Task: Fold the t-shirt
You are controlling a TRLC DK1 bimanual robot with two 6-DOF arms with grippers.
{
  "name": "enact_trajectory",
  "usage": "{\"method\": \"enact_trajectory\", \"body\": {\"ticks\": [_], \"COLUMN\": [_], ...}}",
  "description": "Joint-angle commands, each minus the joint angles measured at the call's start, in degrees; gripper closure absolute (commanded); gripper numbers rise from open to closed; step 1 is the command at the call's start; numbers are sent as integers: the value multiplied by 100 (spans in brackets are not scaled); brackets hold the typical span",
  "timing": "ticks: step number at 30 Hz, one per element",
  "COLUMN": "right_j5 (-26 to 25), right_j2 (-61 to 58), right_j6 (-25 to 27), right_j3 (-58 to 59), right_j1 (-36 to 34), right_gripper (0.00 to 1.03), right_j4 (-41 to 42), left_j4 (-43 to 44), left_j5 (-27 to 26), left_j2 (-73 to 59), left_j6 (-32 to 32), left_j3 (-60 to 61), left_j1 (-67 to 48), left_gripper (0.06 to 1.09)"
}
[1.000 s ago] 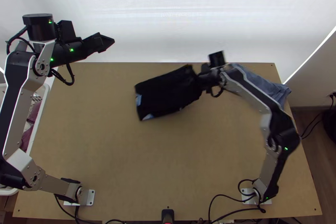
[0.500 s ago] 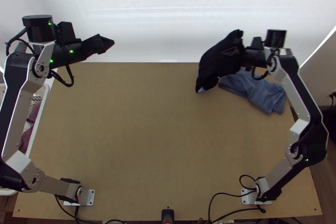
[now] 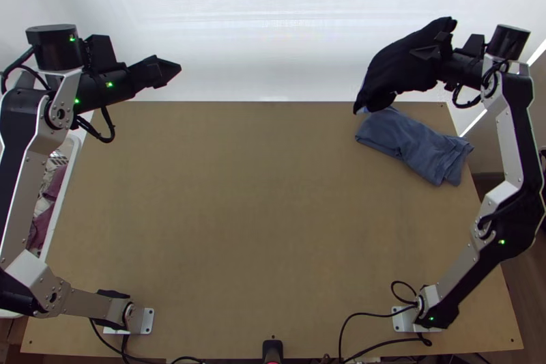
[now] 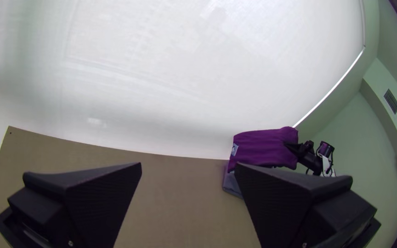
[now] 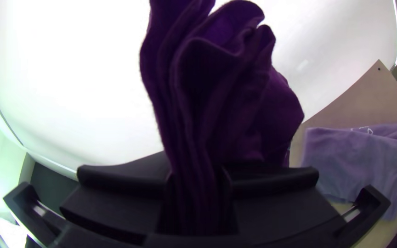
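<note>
At the upper right of the top view, my right gripper [image 3: 431, 53] holds the dark t-shirt [image 3: 399, 67] in the air above the table's far right corner. The right wrist view shows the right gripper [image 5: 199, 183] shut on several gathered layers of the t-shirt [image 5: 226, 92], whose cloth bulges out beyond the fingers. In the left wrist view the folded t-shirt [image 4: 265, 147] hangs from the other arm. My left gripper [image 3: 170, 72] is over the far left of the table, high up; in its wrist view the left gripper [image 4: 188, 170] stands open with nothing between its fingers.
A blue folded cloth [image 3: 413, 145] lies on the table at the far right, just below the held t-shirt. A white basket [image 3: 63, 190] with clothes stands by the table's left edge. Bare tabletop [image 3: 259, 227] spans the middle.
The right gripper has carried the t-shirt from the middle of the table up and to the far right, uncovering the blue cloth. The left arm has shifted slightly to the left.
</note>
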State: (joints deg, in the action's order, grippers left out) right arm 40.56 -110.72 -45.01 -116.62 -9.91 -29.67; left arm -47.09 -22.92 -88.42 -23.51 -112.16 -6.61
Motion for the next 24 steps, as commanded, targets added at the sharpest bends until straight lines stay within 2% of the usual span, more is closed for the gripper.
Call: {"method": "enact_trajectory", "body": {"ticks": [1,8,14,18,24], "right_j5": [93,84,49,-92,-417], "right_j2": [-257,-442,-433,-381,-257], "right_j6": [-104,37,362,880,1575], "right_j3": [-256,60,429,640,1247], "right_j1": [-99,-248,-503,-670,-969], "right_gripper": [100,100,100,100,100], "right_j4": [-74,-285,-382,-698,-742], "left_j4": [-28,-28,-28,-19,7], "left_j5": [-37,-37,-37,-37,-46], "left_j2": [141,150,141,141,97], "left_j6": [66,66,66,66,57], "left_j3": [36,45,54,54,54], "left_j1": [37,46,64,81,64], "left_gripper": [10,10,10,10,10]}}
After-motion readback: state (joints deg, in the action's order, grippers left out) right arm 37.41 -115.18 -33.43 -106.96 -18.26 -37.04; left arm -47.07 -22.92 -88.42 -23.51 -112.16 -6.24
